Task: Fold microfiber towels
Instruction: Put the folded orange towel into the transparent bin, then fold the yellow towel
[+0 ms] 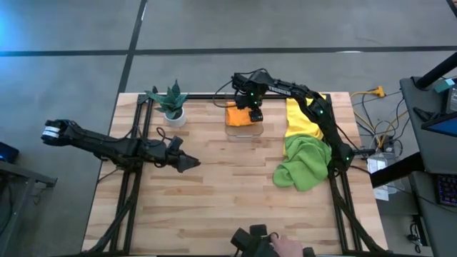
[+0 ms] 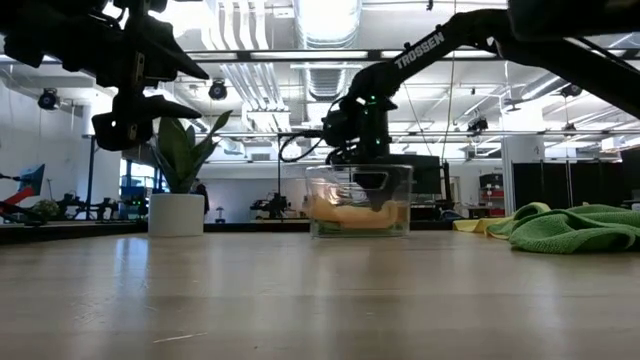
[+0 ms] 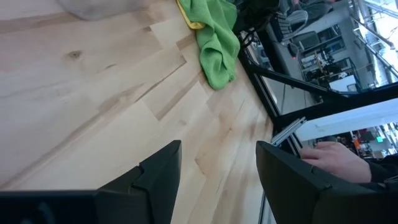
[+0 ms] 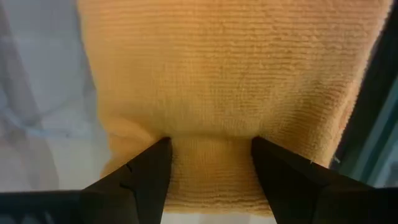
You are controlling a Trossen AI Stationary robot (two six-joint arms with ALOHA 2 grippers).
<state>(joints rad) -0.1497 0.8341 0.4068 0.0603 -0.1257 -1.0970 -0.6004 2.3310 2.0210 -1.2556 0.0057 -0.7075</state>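
While the left arm waits, the right gripper (image 1: 254, 114) reaches down into the clear bin (image 1: 245, 130) at the far middle of the table (image 1: 214, 200).
Its fingers (image 4: 140, 180) stand spread against the orange towel (image 4: 230, 74) lying inside the bin, touching the cloth but not pinching it. The left gripper (image 1: 191, 163) hangs above the table's left half with its fingers apart, holding nothing. On the right side, a yellow towel (image 1: 300, 118) lies flat with a crumpled green towel (image 1: 303, 164) just nearer. A potted plant (image 1: 172, 106) stands far left.
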